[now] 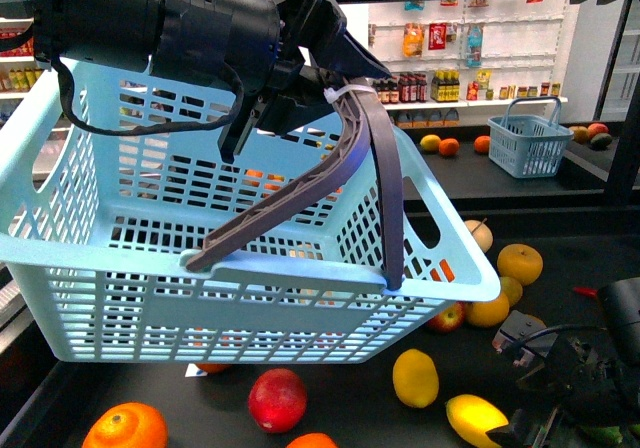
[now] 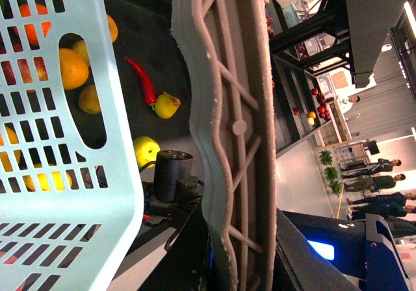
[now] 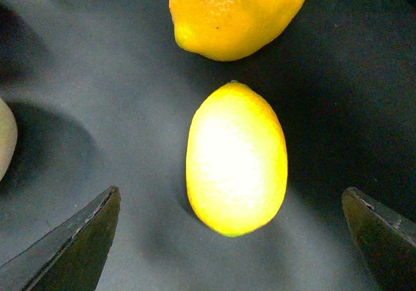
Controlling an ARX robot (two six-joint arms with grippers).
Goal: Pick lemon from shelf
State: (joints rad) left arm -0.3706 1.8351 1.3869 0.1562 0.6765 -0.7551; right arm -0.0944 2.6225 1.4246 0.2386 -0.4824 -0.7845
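My right gripper hangs spread wide, fingers clear either side of the lemon lying on the shelf deck; a second lemon lies just beyond; my left gripper clamps the grey handle of the blue basket.

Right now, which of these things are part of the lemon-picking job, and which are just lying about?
Part of the job: lemon the open right gripper is lined up on; black shelf deck it lies on; likely the blue basket hanging from the left gripper.
Lying about: second lemon, red apple, orange, red chilli, small basket at the back.
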